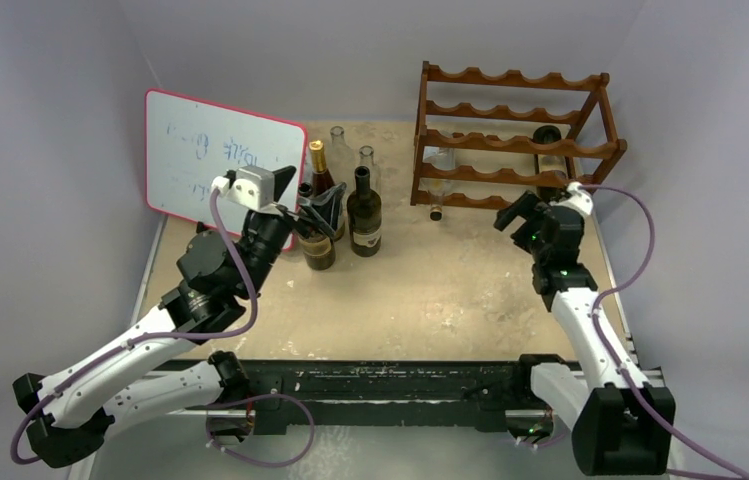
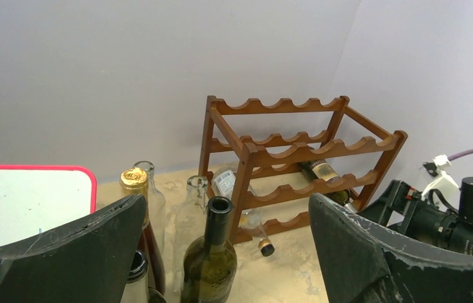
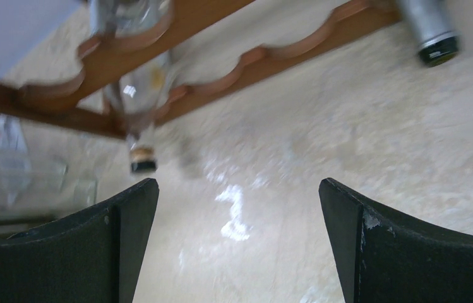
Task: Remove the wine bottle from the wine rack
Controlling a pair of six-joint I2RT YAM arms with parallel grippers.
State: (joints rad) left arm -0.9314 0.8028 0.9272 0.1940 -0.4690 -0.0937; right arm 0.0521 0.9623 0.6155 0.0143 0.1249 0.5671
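Wine bottle [image 1: 552, 160] in wine rack [image 1: 480, 139], upright bottles [image 1: 364, 210] nr whiteboard [image 1: 200, 150]

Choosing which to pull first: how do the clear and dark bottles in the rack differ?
The clear bottle is see-through and lies at the wine rack's left end; the dark bottle is opaque, at the right end, nearer the right gripper. Both lie sideways, necks out front.

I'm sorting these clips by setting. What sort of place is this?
Probably a robotics lab test cell, not a cellar: plain walls box in a table, a left arm and right arm are bolted at its near edge, and the wine rack and bottles look like set-out props.
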